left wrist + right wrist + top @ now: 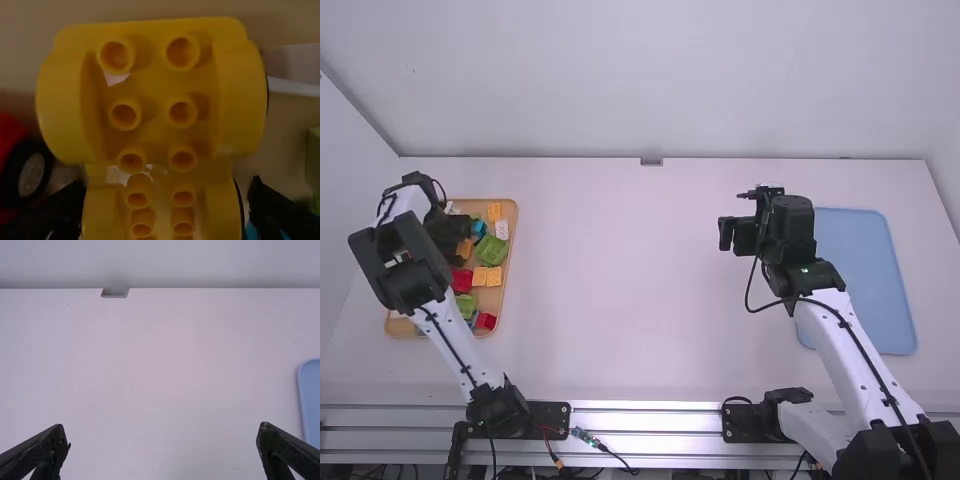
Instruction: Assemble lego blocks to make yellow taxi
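Observation:
Over the wooden tray (512, 262) at the far left of the high view is my left gripper (448, 235), its dark end among the blocks. Close up in the left wrist view, a yellow block with wheel arches and studs (152, 100) lies between the spread fingers of the left gripper (165, 192); a narrow gap shows beside the right-hand finger. How deep the fingers reach around it is hard to tell. My right gripper (730, 234) is above the right half of the table, and in the right wrist view the right gripper (162, 435) is open with nothing between its fingers.
Green (491, 250), orange (494, 276) and red blocks (485, 321) lie in the tray. A red piece with a black wheel (31, 172) is near the yellow one. The blue tray (868, 280) lies on the right, partly behind the right arm.

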`<state>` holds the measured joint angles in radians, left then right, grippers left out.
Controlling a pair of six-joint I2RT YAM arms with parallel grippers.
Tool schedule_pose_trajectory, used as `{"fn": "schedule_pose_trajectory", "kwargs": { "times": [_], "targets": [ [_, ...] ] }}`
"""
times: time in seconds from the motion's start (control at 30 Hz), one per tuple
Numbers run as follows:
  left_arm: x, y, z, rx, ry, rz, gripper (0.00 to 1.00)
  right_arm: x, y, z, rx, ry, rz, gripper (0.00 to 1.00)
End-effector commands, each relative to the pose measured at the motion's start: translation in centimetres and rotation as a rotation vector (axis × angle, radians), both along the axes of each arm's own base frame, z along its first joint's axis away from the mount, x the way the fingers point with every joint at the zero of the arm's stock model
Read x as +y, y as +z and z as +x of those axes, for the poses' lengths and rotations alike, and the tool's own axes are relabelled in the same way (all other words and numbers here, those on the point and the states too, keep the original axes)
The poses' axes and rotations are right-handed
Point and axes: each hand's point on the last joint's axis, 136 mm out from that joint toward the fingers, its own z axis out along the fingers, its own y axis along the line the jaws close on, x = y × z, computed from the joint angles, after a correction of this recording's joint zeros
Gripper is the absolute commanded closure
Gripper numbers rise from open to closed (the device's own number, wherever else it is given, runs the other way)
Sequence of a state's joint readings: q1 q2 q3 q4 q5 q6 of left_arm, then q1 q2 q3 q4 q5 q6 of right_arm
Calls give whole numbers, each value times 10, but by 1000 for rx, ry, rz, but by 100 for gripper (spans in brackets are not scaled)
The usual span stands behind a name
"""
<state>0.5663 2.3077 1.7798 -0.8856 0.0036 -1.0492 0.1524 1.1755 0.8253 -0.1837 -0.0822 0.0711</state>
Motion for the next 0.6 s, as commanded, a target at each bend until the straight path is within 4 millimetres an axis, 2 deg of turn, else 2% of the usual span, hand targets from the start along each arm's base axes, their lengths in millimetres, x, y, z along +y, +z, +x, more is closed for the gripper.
{"fn": "schedule_pose_trajectory", "kwargs": {
  "times": [0.0, 0.03, 0.13, 0.23, 0.33, 0.37, 0.4, 0.53, 0.57],
  "targets": [
    [-3, -14, -19, 84, 29, 5, 28, 0, 14, 7, -29, -5, 1, 1],
    [-2, -14, -20, 86, 30, 9, 29, 0, 14, 7, -28, -6, 2, 1],
    [3, -14, -23, 99, 33, 27, 40, 0, 14, 7, -27, -5, 1, 1],
    [3, -14, -23, 98, 14, 25, 57, 0, 14, 7, -27, -5, 1, 1],
    [6, -11, -23, 97, 0, 29, 61, 0, 14, 7, -29, -5, 2, 1],
    [7, -9, -23, 103, 2, 36, 67, 0, 14, 7, -30, -6, 2, 1],
    [10, -7, -25, 109, 6, 45, 97, 0, 14, 7, -31, -5, 2, 1],
    [18, 12, -25, 125, 0, 69, 98, 0, 15, 8, -34, -6, 2, 1],
    [22, 25, -23, 129, -18, 87, 98, 0, 15, 8, -33, -5, 3, 1]
  ]
}}
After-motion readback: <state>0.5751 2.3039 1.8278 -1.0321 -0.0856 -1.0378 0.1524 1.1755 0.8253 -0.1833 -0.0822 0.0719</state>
